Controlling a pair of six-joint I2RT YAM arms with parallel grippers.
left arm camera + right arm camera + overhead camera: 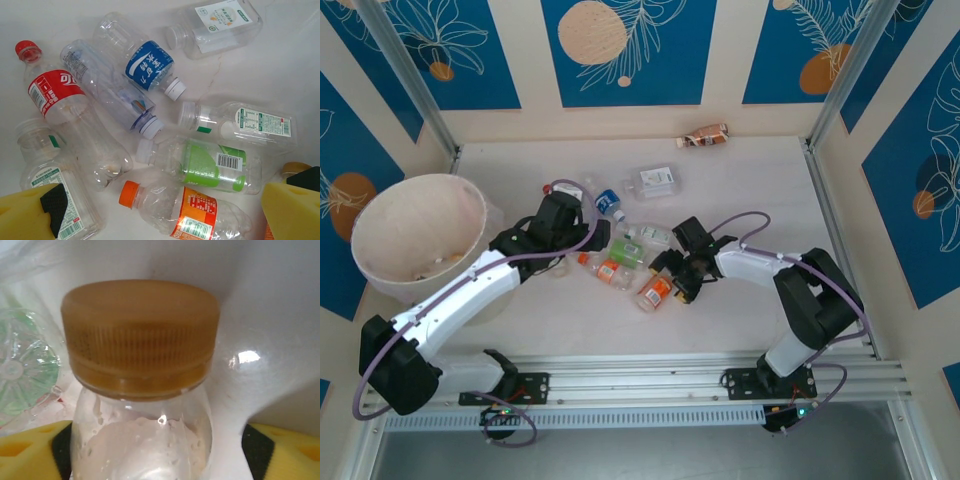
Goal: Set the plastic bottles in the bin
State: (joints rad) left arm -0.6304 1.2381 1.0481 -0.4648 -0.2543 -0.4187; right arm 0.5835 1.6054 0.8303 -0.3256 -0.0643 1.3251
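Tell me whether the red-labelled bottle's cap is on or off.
On: a red cap sits on the neck of the red-labelled bottle.

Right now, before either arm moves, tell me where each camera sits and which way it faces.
Top external: above and behind the arms, looking down at the white table, round pale plastic bin, and both arms with left tool and right tool.
Left wrist: on the left arm, facing down at clear plastic bottles lying flat; its yellow fingertips frame the bottom corners.
Right wrist: close behind an amber-capped clear bottle between its own fingertips.
Shared: the green-labelled clear bottle shows from above too.
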